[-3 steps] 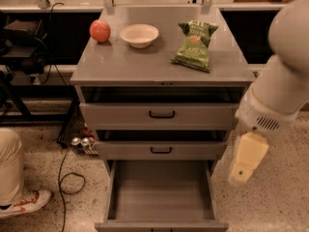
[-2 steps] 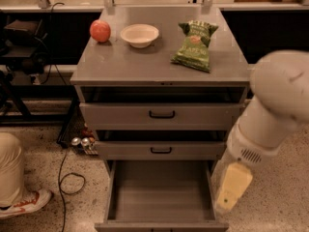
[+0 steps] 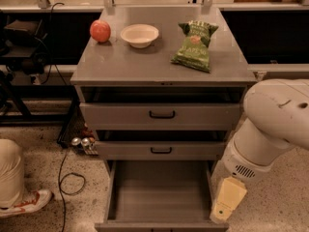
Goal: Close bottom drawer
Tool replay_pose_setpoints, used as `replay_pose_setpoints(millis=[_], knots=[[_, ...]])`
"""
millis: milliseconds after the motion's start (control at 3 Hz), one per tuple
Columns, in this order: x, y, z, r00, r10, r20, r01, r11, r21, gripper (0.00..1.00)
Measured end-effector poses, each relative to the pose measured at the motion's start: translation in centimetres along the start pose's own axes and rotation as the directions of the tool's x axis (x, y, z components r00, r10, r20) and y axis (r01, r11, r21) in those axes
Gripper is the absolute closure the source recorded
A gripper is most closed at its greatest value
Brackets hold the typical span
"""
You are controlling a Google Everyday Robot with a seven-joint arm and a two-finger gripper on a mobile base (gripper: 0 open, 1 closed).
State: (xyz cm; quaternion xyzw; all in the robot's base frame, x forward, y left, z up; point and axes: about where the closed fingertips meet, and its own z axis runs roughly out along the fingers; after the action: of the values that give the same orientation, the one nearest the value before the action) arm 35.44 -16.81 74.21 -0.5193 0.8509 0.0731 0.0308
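Observation:
The bottom drawer (image 3: 159, 197) of the grey metal cabinet is pulled far out toward me, open and empty; its front edge sits at the bottom of the view and its handle is hidden. The middle drawer (image 3: 161, 150) and top drawer (image 3: 161, 115) stand slightly out, each with a small black handle. My white arm (image 3: 273, 129) comes in from the right. Its cream-coloured gripper (image 3: 226, 203) hangs low beside the bottom drawer's right wall, near its front corner.
On the cabinet top (image 3: 120, 62) lie a red apple (image 3: 100, 31), a white bowl (image 3: 139, 35) and a green chip bag (image 3: 195, 46). Cans (image 3: 81, 142) and a black cable (image 3: 65, 178) lie on the floor at left. A person's leg and shoe (image 3: 19, 197) are at lower left.
My arm has swung lower and toward the left, bringing the gripper down beside the open bottom drawer's right side. The drawers have not moved.

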Motion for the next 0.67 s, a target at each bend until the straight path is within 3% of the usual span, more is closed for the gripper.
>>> replay_pose_setpoints(millis=[333, 667], knots=[[-0.3, -0.4, 2.9, 1.000, -0.002, 0.028, 0.003, 0.9989, -0.046, 0.00], [-0.5, -1.2, 9.4, 0.998, 0.021, 0.052, -0.014, 0.9918, -0.127, 0.00]])
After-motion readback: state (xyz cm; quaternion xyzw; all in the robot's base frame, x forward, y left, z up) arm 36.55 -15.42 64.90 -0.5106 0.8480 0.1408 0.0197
